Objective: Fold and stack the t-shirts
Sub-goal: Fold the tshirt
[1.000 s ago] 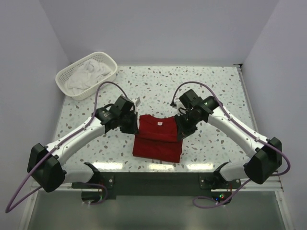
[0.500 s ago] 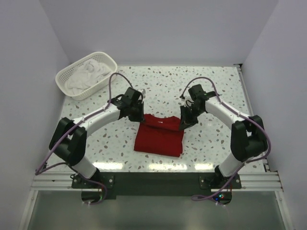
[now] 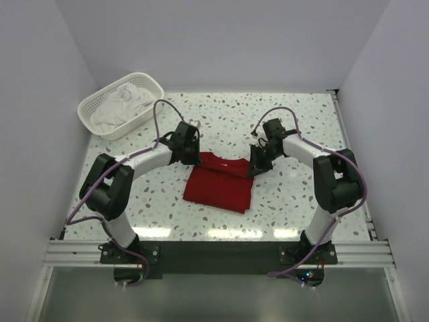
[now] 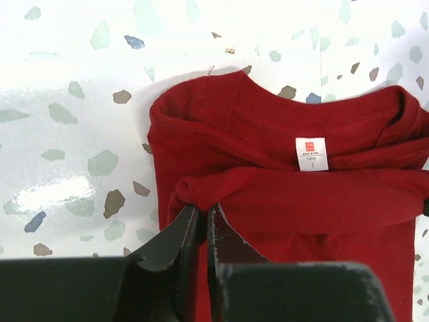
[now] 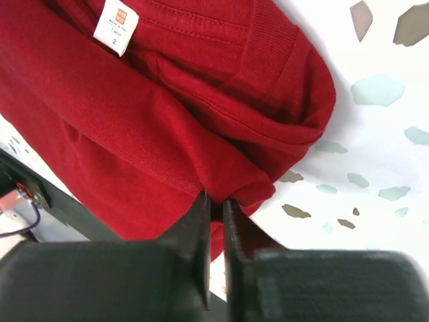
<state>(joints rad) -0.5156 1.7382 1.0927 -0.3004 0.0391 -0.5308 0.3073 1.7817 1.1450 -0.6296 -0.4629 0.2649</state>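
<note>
Lying mid-counter (image 3: 301,121), the red t-shirt (image 3: 220,189) is found part-folded, collar towards the far wall, its fold running left to right. Bare counter is noted on all sides. The left arm (image 3: 144,161) and right arm (image 3: 305,149) are bent inward, with the left jaws and right jaws each clamped on a fold end. White t-shirts (image 3: 124,102) are held in the far-left basket (image 3: 90,107).

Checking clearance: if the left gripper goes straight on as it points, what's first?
The red t-shirt: the left gripper is shut on its folded edge, with the collar layer right ahead, then probably the table; depth unclear.
</note>
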